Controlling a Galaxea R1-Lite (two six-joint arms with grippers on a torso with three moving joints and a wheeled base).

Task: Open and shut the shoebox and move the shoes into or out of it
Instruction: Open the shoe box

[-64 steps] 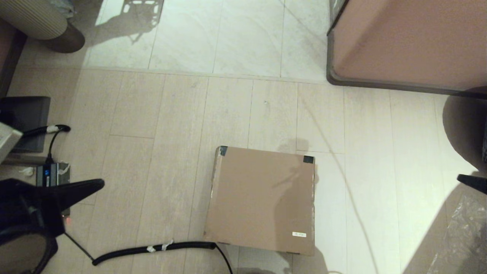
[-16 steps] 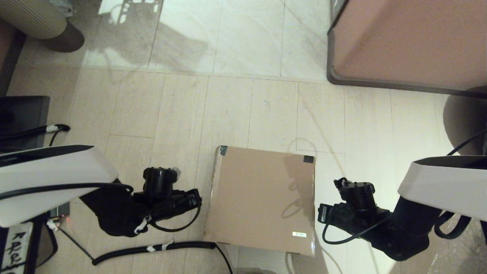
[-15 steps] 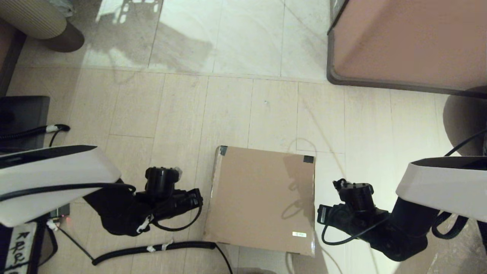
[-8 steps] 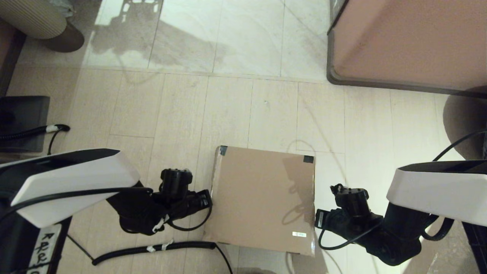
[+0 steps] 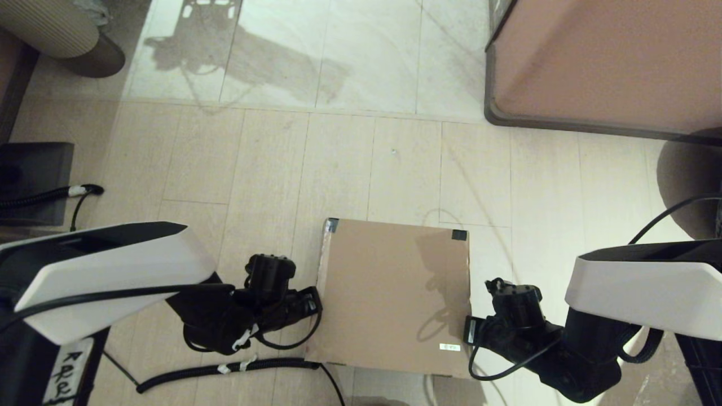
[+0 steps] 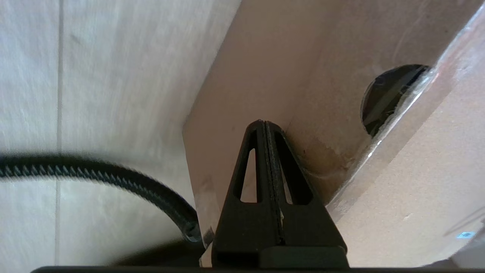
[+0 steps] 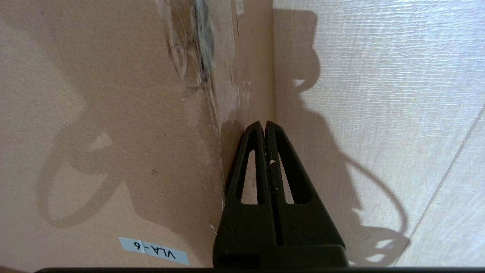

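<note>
Head view. Shoebox (image 5: 395, 296): brown cardboard, lid down flat, dark tape on the two far corners, white label (image 5: 450, 347) near the right front corner. It sits on the floor between the two pincers. Left gripper (image 5: 312, 301): at the box's left side, low against the wall. Right gripper (image 5: 469, 331): at the box's right side, just beside the label. Shoes: not visible, presumably inside. Cabinet (image 5: 609, 62): well beyond the right pincer.

Left wrist view. Left gripper (image 6: 264, 127): fingers pressed together, nothing between them, tip at the box's side wall under the lid edge; a round hole (image 6: 390, 96) lies further along that wall. Black hose (image 6: 98, 176) on the floor beside it.

Right wrist view. Right gripper (image 7: 264, 127): fingers together, empty, tip at the outside of the box's side wall.

Progress: nothing completed; opening appears to be just starting, and shoe handling and closing remain.
</note>
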